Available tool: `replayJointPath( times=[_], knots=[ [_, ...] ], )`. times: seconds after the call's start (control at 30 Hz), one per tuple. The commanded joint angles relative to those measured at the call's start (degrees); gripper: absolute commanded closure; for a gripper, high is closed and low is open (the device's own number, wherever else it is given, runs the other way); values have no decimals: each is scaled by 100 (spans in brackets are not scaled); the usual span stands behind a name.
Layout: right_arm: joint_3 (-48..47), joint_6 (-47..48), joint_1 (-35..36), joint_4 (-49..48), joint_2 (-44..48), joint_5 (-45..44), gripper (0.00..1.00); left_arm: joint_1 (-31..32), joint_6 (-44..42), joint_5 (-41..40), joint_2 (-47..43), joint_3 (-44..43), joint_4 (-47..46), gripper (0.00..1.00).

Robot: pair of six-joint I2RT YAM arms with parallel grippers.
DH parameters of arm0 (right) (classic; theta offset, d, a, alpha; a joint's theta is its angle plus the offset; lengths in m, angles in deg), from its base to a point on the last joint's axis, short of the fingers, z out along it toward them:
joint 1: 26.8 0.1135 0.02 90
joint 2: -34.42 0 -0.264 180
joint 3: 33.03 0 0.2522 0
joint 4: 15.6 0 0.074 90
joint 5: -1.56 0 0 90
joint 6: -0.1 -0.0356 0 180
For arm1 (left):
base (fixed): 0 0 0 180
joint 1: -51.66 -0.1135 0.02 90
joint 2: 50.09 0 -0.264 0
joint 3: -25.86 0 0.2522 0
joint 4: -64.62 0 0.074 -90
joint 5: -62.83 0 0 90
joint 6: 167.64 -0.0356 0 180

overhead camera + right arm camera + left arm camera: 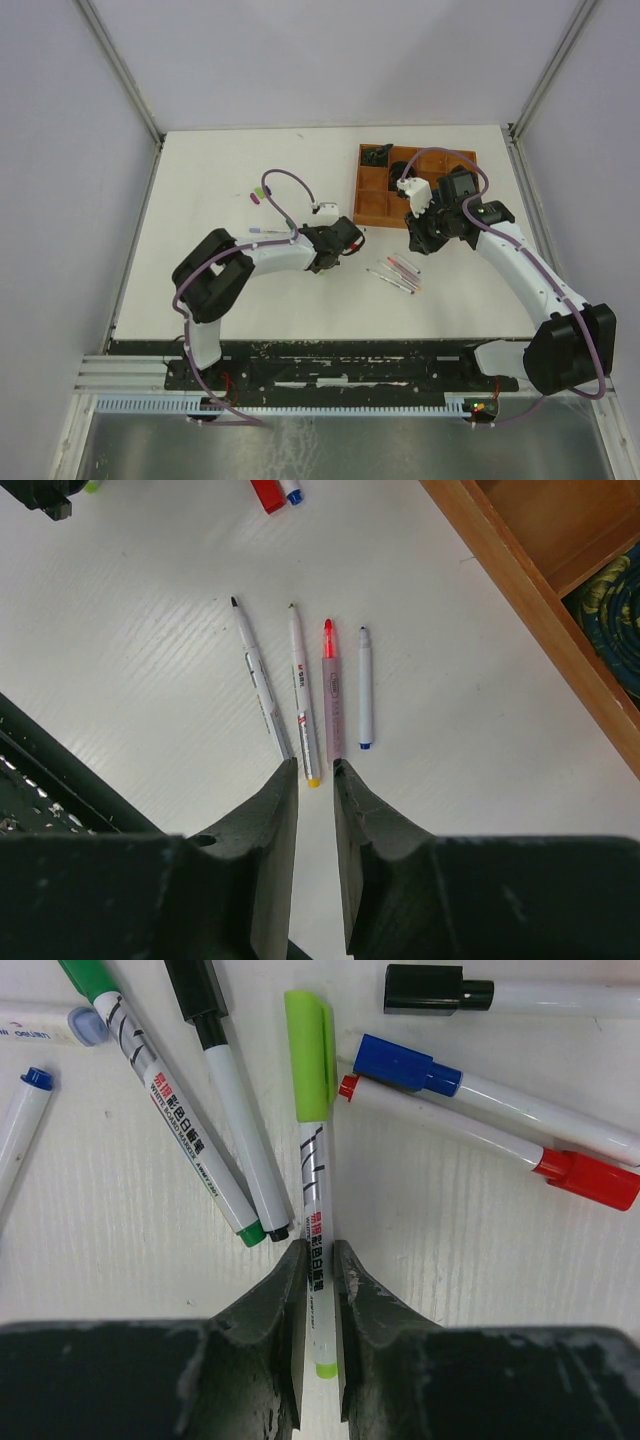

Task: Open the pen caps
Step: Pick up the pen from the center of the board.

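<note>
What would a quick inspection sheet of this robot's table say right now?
Surface: white table, no spills seen.
Job's things: lime-capped pen; other capped pens beside it; four uncapped pens side by side; three tiny coloured pieces, maybe caps.
Clutter: brown compartment tray holding dark items.
Grippers: left gripper pinching the lime-capped pen's barrel; right gripper slightly open, empty, above the uncapped pens.
Cables: purple cables loop over both arms.
Surroundings: plain grey walls.

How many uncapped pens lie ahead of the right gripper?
4, in a row: black-tipped pen, yellow-ended pen, pink pen, blue pen. More could lie out of frame.
</note>
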Motion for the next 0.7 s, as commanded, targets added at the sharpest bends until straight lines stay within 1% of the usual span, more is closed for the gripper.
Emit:
replayJointPath(
  times=[0.0,0.13,0.23,0.27,0.47,0.67],
  knots=[
    [-199,34,-38,-71,144,143,71,-47,54,272,10,269,10,80],
    [-193,43,-39,-71,135,156,71,-47,100,290,-96,370,-32,88],
    [-192,43,-34,-64,113,169,71,-47,122,275,-231,413,-35,96],
    [-196,42,-36,-64,111,170,71,-39,134,261,-295,424,-29,97],
    [-197,51,-38,-52,88,232,71,-30,149,141,-900,489,-82,97],
    [-197,47,-39,-33,113,456,71,1,79,251,-1692,800,-522,97]
  ],
)
